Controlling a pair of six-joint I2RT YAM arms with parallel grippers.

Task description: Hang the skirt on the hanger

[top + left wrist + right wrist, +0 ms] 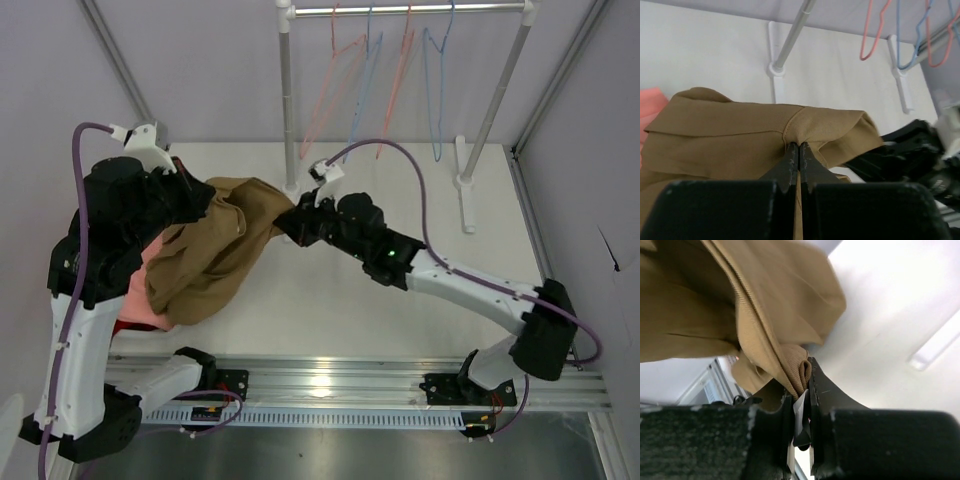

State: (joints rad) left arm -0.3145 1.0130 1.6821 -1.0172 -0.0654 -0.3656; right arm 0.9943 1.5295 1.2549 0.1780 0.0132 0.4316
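Above the white surface point(400, 290) hangs the tan skirt point(215, 255), which sags at the left over a salmon garment point(140, 290), with its upper edge lifted between the two arms. At the back the rack point(410, 10) holds the hangers, the pink hanger point(330, 85) among them, well apart from the cloth and untouched. That gap is the main risk: carrying the skirt there could drag the salmon piece along or catch the rack's post. The left pincer point(799, 150) is clamped on a small pucker of the waistband, and the right pincer point(807, 385) is closed on a bunched fold with a sliver of white lining. Both bites look shallow, so I judge that pulling the band taut could slip the fabric free, most likely from the left.
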